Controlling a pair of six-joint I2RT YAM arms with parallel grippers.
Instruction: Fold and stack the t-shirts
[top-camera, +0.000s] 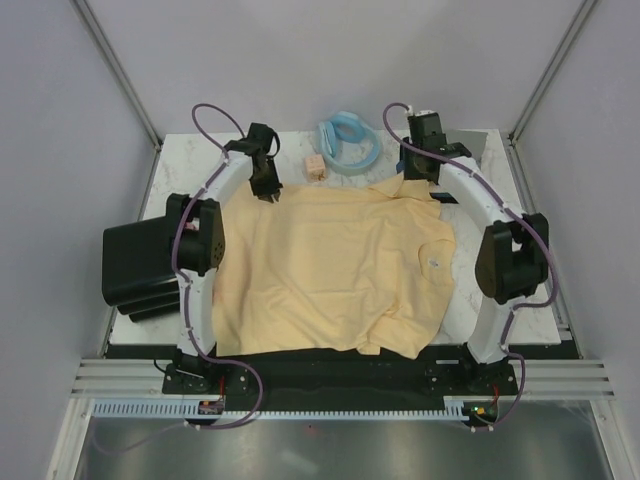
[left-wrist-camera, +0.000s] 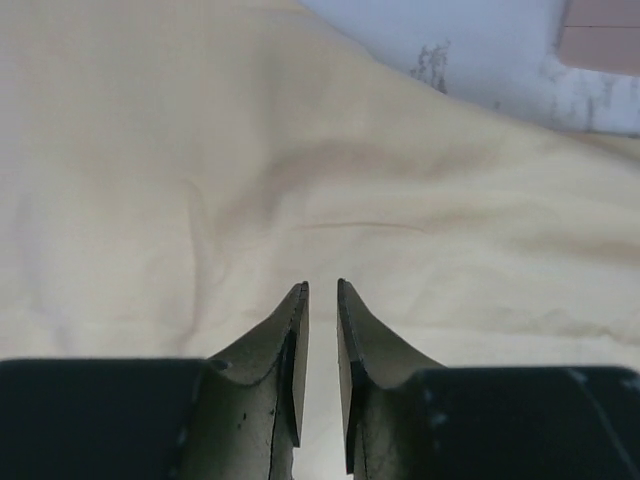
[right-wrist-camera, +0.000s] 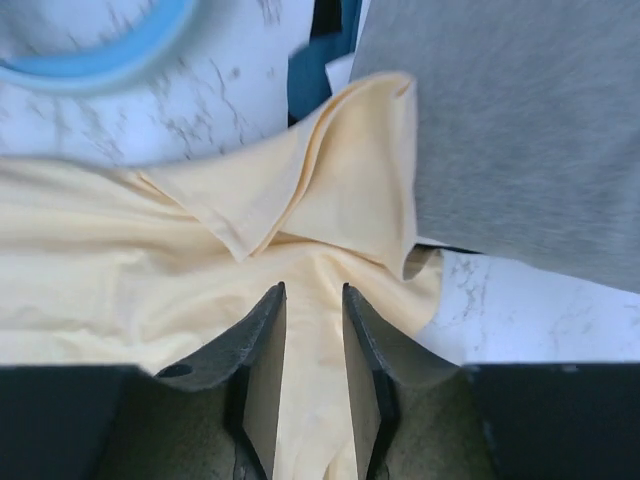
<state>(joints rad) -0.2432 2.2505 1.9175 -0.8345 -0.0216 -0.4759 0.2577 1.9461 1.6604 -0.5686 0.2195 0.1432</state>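
The left fingers (left-wrist-camera: 295, 340) stand slightly parted with nothing between them, just above the yellow-cream t-shirt (top-camera: 330, 270) at its far left corner. The right fingers (right-wrist-camera: 262, 340) are also parted and empty, over a rumpled sleeve at the shirt's far right. The shirt lies spread across the middle of the table (top-camera: 180, 160), reaching its near edge. A grey t-shirt (right-wrist-camera: 520, 130) lies at the far right corner, and a light blue ring (top-camera: 350, 140) by the far edge.
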